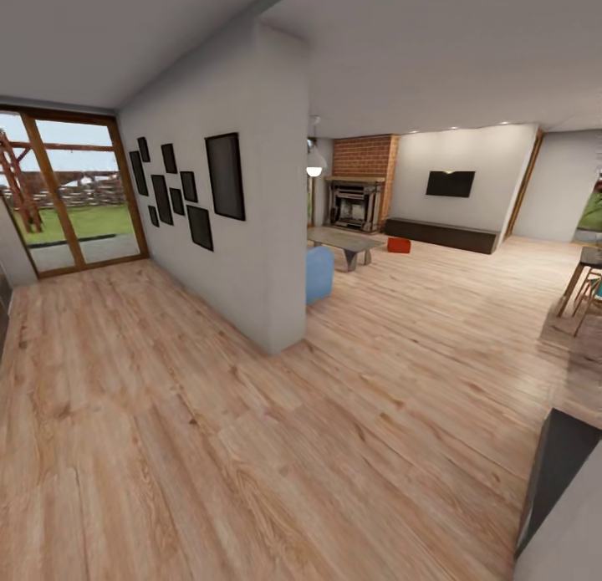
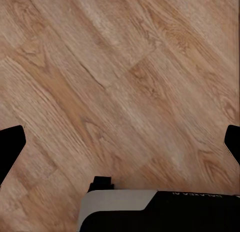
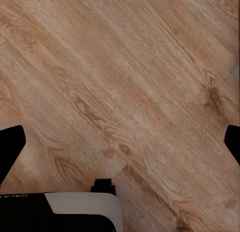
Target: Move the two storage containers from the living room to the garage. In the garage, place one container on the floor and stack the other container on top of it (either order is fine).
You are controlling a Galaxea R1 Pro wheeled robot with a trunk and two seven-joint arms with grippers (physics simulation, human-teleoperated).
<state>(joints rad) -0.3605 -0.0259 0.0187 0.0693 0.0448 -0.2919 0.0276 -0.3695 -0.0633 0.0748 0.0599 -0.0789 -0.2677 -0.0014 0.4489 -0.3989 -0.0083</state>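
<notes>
both grippers spread apart (empty); orange container in view right of white wall (image 1: 251, 230).

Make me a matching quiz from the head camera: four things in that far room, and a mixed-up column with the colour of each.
Things:
1. storage container
2. pouf
3. TV
4. chimney

Colours:
A. black
B. red brick
C. orange-red
D. light blue

Pairs: 1-C, 2-D, 3-A, 4-B
</notes>
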